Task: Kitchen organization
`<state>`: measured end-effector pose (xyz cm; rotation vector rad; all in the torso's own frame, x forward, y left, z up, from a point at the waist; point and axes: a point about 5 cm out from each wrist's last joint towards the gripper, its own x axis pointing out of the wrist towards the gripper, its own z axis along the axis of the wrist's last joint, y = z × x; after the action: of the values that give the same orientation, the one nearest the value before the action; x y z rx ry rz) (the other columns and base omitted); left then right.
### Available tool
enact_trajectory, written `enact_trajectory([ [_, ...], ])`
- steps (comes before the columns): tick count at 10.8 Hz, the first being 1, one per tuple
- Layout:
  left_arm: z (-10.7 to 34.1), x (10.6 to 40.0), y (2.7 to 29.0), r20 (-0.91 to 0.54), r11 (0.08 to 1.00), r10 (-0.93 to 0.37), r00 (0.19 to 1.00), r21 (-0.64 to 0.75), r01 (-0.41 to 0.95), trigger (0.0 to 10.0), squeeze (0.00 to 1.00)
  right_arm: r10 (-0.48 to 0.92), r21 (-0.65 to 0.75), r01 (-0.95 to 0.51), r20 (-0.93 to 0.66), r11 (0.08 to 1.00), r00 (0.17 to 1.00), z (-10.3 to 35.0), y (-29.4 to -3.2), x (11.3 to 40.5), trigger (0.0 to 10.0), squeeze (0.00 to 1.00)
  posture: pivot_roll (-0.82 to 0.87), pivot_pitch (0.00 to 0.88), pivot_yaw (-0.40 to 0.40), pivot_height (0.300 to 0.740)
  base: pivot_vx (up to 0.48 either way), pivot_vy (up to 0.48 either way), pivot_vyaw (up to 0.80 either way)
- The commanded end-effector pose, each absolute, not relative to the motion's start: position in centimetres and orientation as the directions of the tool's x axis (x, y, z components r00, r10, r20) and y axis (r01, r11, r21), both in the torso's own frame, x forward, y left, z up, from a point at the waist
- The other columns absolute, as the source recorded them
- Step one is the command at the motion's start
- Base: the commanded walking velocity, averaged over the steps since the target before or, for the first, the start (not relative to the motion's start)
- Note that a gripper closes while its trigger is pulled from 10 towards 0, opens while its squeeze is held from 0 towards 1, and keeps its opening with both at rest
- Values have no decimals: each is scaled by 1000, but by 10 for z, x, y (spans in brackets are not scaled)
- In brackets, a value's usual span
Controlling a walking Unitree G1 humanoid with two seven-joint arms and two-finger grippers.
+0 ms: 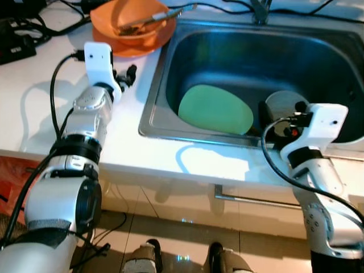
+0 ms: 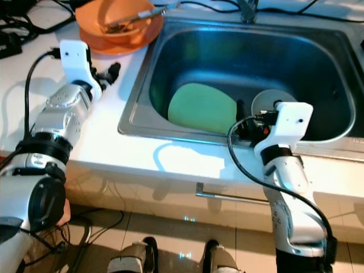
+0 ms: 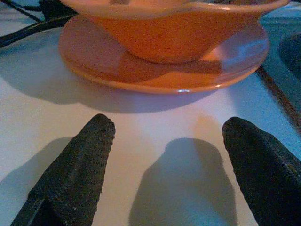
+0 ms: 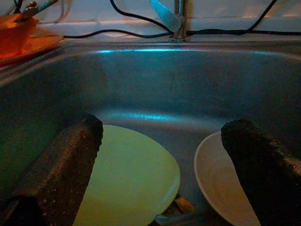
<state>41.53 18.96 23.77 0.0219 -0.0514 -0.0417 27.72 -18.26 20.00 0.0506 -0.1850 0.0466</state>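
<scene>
An orange bowl (image 1: 135, 18) with utensils (image 1: 159, 17) in it stands on an orange plate (image 1: 132, 45) on the white counter, left of the steel sink (image 1: 165, 62). My left gripper (image 1: 126, 75) is open and low over the counter, just short of the plate (image 3: 160, 70). In the sink lie a green plate (image 1: 216, 109) and a white plate (image 1: 282, 102). My right gripper (image 1: 265, 114) hangs open inside the sink above the two plates; the green plate (image 4: 127, 174) and the white plate (image 4: 221, 174) lie between its fingers (image 4: 61, 165) in the right wrist view.
Black cables (image 1: 51, 23) run across the counter's far left. The tap (image 4: 176, 19) stands behind the sink. A cabinet handle (image 1: 250, 199) sits below the counter edge, and my feet (image 1: 182, 259) stand on the tiled floor.
</scene>
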Motion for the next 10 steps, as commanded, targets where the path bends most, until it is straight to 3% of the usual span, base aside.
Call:
enact_trajectory([
  [1, 241, 417, 190, 63, 999, -34, 997, 11, 33, 10000, 0, 37, 43, -43, 133, 998, 990, 191, -185, 273, 10000, 0, -47, 294, 43, 740, 0, 0, 0],
  [6, 249, 399, 189, 275, 999, 26, 961, -36, -17, 10000, 0, 58, 32, -65, 173, 997, 983, 200, -178, 280, 10000, 0, -10, 245, 34, 740, 0, 0, 0],
  [8, 255, 370, 187, 417, 999, 35, 908, -8, -34, 10000, 0, 82, 59, -108, 344, 992, 935, 232, -174, 281, 10000, 0, 19, 211, 23, 740, 0, 0, 0],
  [10, 258, 358, 186, 433, 999, 24, 901, 18, -35, 10000, 0, 118, 89, -168, 409, 982, 905, 249, -167, 277, 10000, 0, 39, 186, 22, 740, 0, 0, 0],
])
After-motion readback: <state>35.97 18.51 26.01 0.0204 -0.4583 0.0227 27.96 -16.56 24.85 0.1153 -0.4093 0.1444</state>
